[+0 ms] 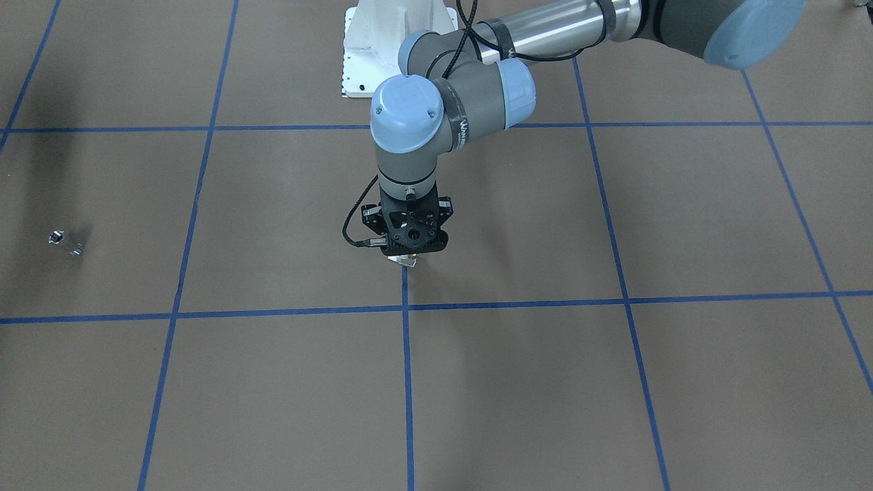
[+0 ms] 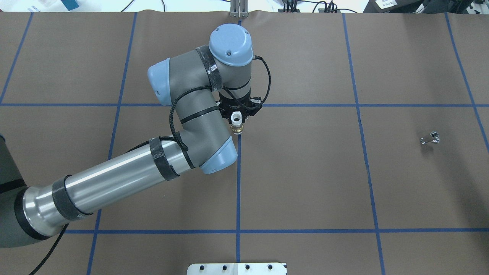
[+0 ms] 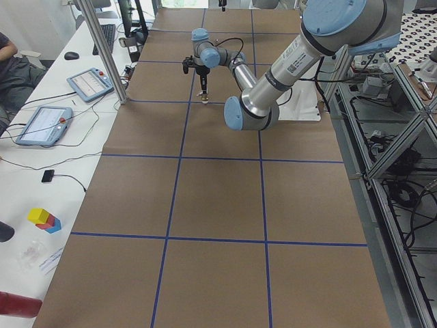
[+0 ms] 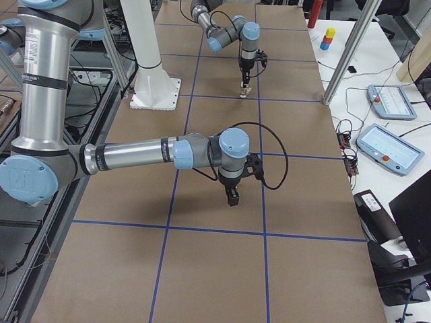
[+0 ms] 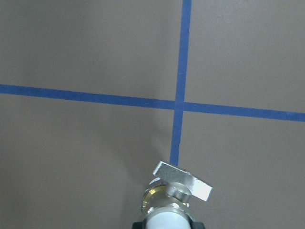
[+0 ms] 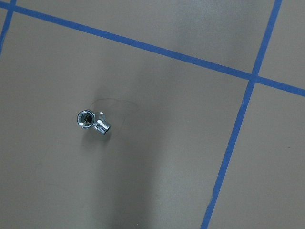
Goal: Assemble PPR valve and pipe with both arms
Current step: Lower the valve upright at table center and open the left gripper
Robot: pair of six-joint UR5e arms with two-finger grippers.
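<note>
**Viewed from the table's right end, nearest first.**

- **Nearest:** the right gripper (image 4: 232, 196) points down over the brown table (image 4: 202, 269). Whether its jaws are parted or closed cannot be told.
- **Below it:** its wrist camera looks down on the pipe (image 6: 94, 121), which lies alone on the paper near a blue tape line (image 6: 233, 143), well apart from the valve. The pipe looks rigid, light and smooth-plated, so it is liable to slip or roll. Its knurled end offers the surest hold and leaves the round open end free.
- **Farthest:** the left gripper (image 1: 407, 249) is clenched on the PPR valve (image 5: 178, 193) at the white collar (image 2: 237, 117). The brass body and flat tab (image 5: 182, 180) hang below, just beside a tape crossing at mid-table. The valve is clear of the paper. It appears stiff and dense for its size, and the thin tab is best not loaded.
- **Writing:** lettering on the wrist band of the left arm (image 2: 114, 183) is only partly legible. Neither part shows readable marks.
</note>
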